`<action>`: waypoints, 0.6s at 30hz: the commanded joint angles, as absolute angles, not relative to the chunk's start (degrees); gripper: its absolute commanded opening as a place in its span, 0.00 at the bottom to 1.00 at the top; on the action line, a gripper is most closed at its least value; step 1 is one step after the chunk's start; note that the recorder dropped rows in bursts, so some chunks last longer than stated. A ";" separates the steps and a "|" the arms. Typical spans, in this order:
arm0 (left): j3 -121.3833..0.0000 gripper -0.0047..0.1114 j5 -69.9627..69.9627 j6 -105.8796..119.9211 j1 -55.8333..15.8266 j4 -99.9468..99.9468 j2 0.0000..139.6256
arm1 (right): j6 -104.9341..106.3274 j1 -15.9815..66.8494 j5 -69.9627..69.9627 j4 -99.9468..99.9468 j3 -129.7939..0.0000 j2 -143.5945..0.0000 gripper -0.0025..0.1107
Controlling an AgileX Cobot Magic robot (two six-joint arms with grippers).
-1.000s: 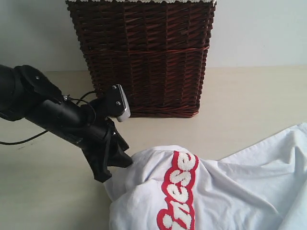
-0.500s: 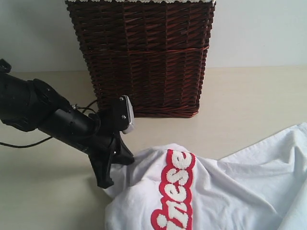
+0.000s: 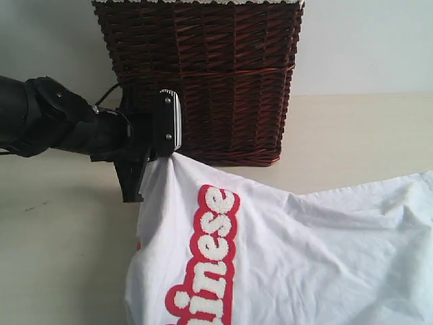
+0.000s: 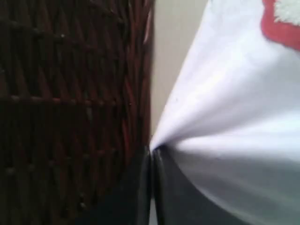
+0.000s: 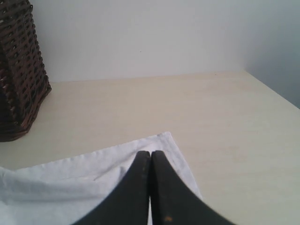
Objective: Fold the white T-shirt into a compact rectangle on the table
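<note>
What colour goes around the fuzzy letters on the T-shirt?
Red, outlining the white letters; exterior view shows it best.

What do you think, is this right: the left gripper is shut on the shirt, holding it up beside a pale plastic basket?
Not quite. The basket is dark brown wicker, not pale plastic, as the exterior view shows. The rest is right: the left gripper is shut on the shirt, holding it up beside the basket.

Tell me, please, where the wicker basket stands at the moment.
In the exterior view the dark wicker basket stands top centre at the back of the table, right behind the left gripper, which pinches the white T-shirt.
</note>
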State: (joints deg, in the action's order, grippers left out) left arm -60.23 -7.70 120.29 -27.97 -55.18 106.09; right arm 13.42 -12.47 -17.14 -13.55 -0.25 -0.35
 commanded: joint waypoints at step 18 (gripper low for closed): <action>-51.28 0.05 -63.12 101.52 -27.43 -44.70 97.97 | 13.36 -12.35 -16.59 -13.39 0.00 0.00 0.02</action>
State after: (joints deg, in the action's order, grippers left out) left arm -53.38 -65.09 102.92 -27.34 -44.58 98.03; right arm 13.42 -12.47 -17.14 -13.55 -0.25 -0.35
